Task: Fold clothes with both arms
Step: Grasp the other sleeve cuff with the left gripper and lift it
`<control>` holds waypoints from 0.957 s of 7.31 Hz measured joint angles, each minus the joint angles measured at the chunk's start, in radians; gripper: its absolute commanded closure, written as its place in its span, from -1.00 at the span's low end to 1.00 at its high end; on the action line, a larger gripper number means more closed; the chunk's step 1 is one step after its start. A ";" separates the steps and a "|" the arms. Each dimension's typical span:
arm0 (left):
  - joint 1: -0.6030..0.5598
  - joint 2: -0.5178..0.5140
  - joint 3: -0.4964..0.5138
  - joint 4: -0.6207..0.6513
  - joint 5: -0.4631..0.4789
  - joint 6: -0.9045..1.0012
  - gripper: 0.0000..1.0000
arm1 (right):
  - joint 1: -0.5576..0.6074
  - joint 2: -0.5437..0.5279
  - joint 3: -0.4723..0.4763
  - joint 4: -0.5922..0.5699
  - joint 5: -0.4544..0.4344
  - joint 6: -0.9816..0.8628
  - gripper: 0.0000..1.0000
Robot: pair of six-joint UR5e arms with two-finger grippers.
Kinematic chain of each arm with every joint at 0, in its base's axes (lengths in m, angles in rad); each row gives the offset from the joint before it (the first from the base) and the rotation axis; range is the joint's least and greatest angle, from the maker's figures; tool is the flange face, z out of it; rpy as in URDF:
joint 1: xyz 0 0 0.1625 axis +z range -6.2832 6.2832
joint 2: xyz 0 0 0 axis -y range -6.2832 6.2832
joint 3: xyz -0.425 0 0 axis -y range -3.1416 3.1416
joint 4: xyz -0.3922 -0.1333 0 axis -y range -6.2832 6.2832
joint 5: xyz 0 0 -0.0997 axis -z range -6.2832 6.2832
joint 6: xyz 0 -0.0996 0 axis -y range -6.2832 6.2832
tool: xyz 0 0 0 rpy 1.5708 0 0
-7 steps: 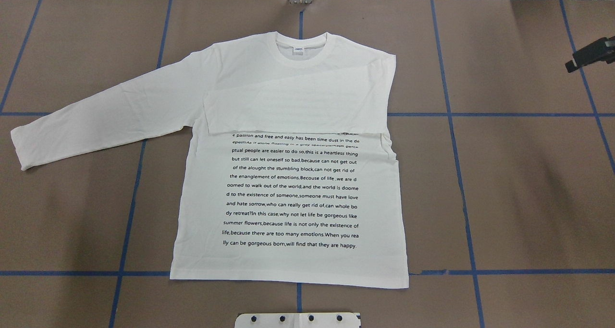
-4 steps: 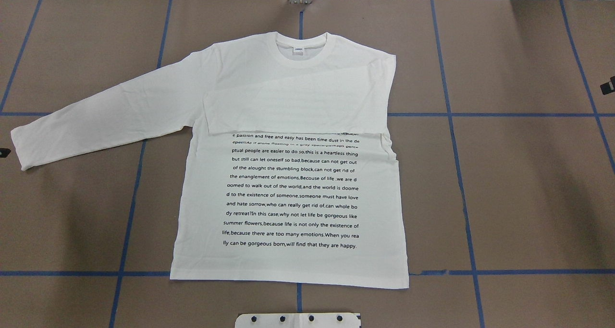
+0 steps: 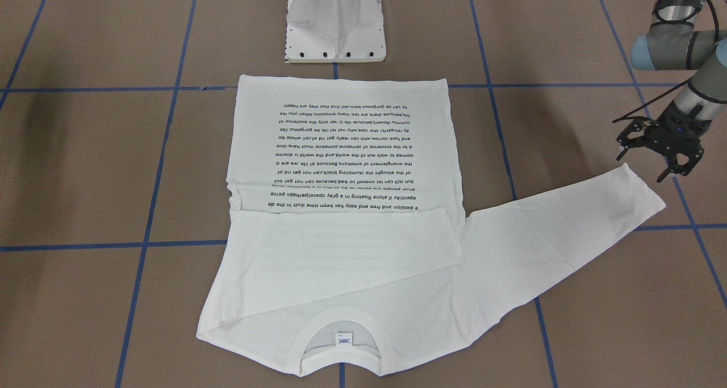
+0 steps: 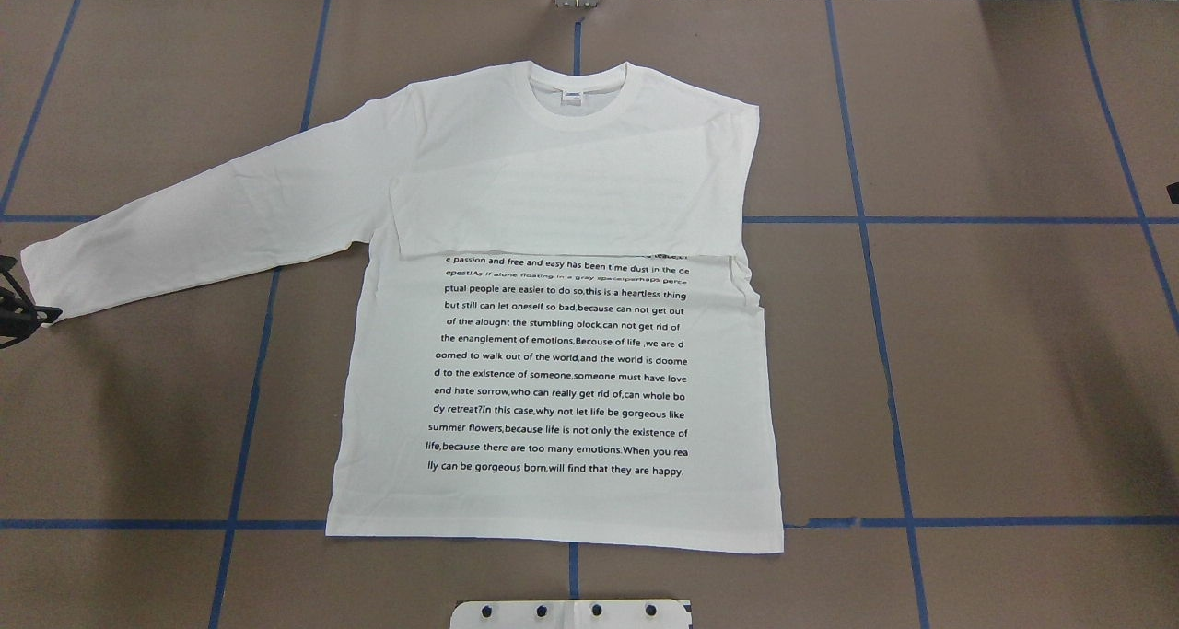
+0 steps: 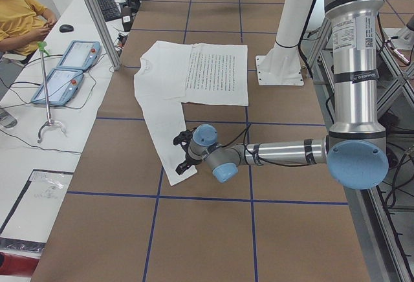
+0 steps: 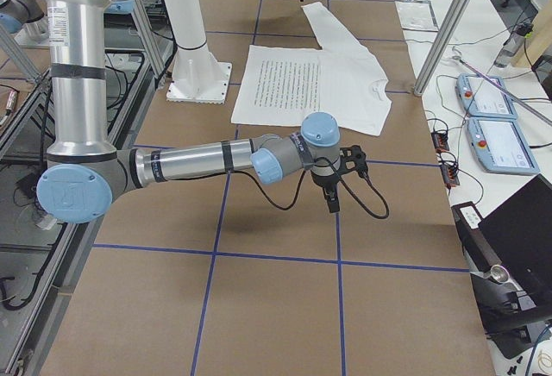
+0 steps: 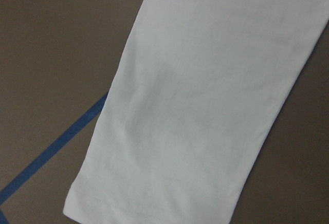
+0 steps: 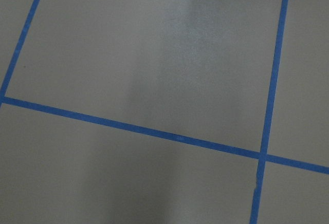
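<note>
White long-sleeved text-printed T-shirt (image 3: 341, 251), laid flat.
Your black left gripper (image 3: 647, 165), jaws spread, hovers at its outstretched cuff (image 3: 639, 197); right gripper (image 6: 333, 197): open.

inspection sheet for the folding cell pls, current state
surface: brown table cover with a blue tape grid, lying flat.
job's things: T-shirt flat, print up; folded sleeve across the chest, spread sleeve out to the side.
clutter: nothing seen.
end effectors: left end effector open by the spread sleeve's cuff; right end effector away from the shirt, open.
cables: black cable loops at the right wrist.
surroundings: white pedestal; person and pendants at the side bench.
</note>
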 measured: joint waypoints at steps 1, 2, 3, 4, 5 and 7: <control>0.009 -0.001 0.018 -0.018 0.004 0.000 -0.53 | 0.000 -0.004 -0.001 0.004 0.000 0.000 -1.00; 0.014 -0.001 0.036 -0.039 0.005 0.001 -0.41 | 0.000 -0.005 -0.001 0.005 -0.001 0.000 -1.00; 0.017 -0.001 0.048 -0.050 0.005 0.001 -0.41 | 0.000 -0.006 0.000 0.005 -0.001 0.000 -1.00; 0.021 -0.001 0.054 -0.054 0.005 0.002 -0.41 | 0.000 -0.006 0.001 0.006 -0.001 0.000 -1.00; 0.024 -0.001 0.057 -0.056 0.005 0.002 -0.18 | 0.000 -0.006 0.002 0.006 -0.001 -0.001 -1.00; 0.027 0.000 0.058 -0.060 0.005 0.003 0.99 | 0.000 -0.006 0.003 0.006 -0.001 -0.001 -1.00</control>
